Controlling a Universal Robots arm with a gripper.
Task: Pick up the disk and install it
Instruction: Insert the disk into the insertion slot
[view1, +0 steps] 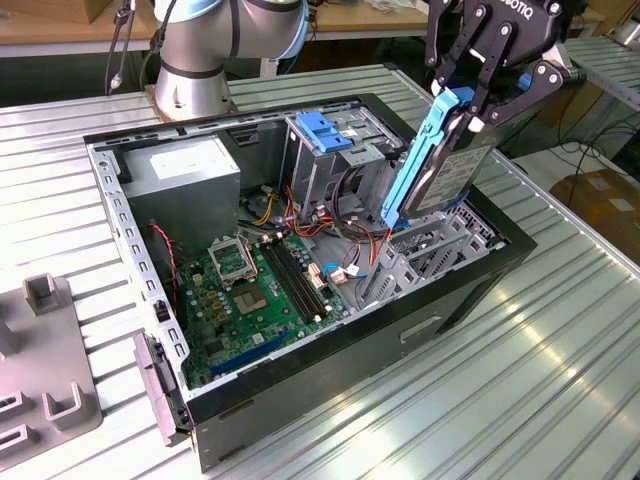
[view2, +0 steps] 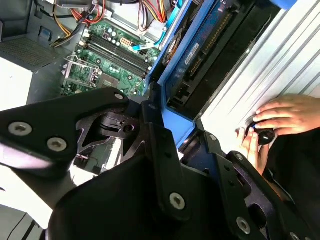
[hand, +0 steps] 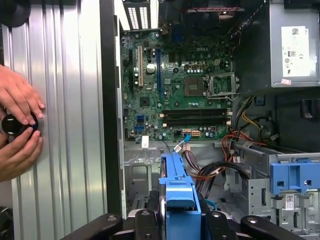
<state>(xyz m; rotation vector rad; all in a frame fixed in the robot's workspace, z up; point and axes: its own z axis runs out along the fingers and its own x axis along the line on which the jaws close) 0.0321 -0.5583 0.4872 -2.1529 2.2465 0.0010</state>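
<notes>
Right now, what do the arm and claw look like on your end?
The arm is silver-grey, with rounded joints and a round base, and a black cable runs beside it. The claw is black, built of jointed linkages, with silver screws at the pivots and white lettering on its body.

My end effector (view1: 462, 108): blk linkage fingers (view1: 522, 92) w/ silver screws (view2: 177, 200), white lettering (view1: 525, 6) nr wrist. Beyond it, my arm (view1: 195, 55): silver-grey, rounded joints.
</notes>
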